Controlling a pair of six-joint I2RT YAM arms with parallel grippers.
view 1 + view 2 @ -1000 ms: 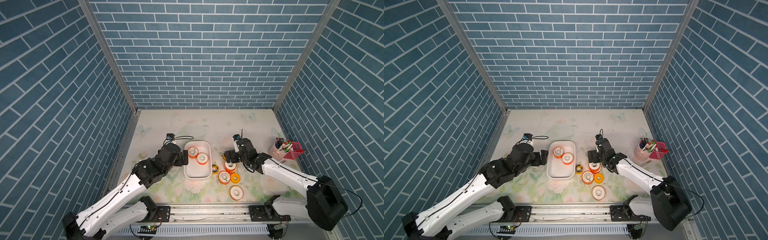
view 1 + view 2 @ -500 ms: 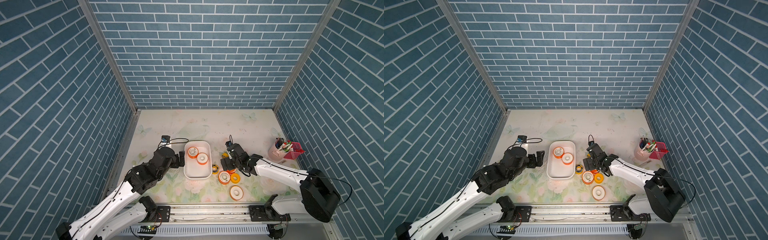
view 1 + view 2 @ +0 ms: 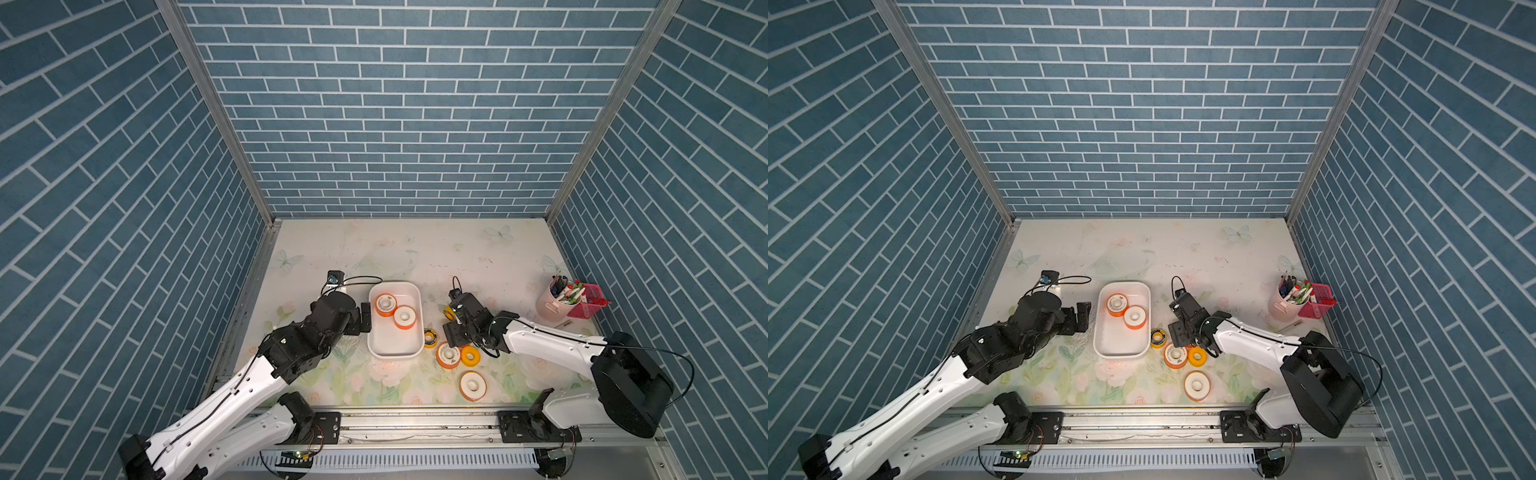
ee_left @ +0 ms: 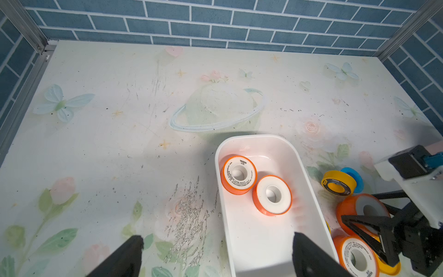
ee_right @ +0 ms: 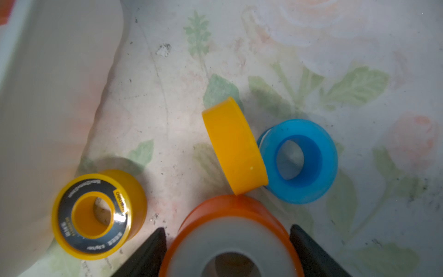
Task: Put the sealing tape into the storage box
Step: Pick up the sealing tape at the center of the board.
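- The storage box (image 3: 394, 354) lies flat on the floral table (image 3: 415, 257). 2 orange rolls (image 3: 384, 304) lie inside it toward 1 end, touching each other with their white faces up.
- The left gripper (image 4: 217, 236) is spread wide and holds nothing. It hangs just beside 1 long side of the box.
- The loose tape lies off the box's other long side. A yellow-black roll (image 5: 96, 215) lies flat just beside the box wall. Past it an upright yellow roll (image 5: 233, 146) stands on edge against a blue roll (image 5: 299, 160).
- The right gripper (image 5: 227, 229) is down over a white-faced orange roll (image 5: 215, 211) with 1 jaw on each side of it. I cannot tell whether the jaws press it.
- In both top views, farther from the box on that side, another orange roll (image 3: 448, 355) touches a flat yellow roll (image 3: 470, 354). The last orange roll (image 3: 472, 385) lies apart from both.
- A pen cup (image 3: 548, 305) and a pink basket (image 3: 592, 299) stand together, well apart from the box.
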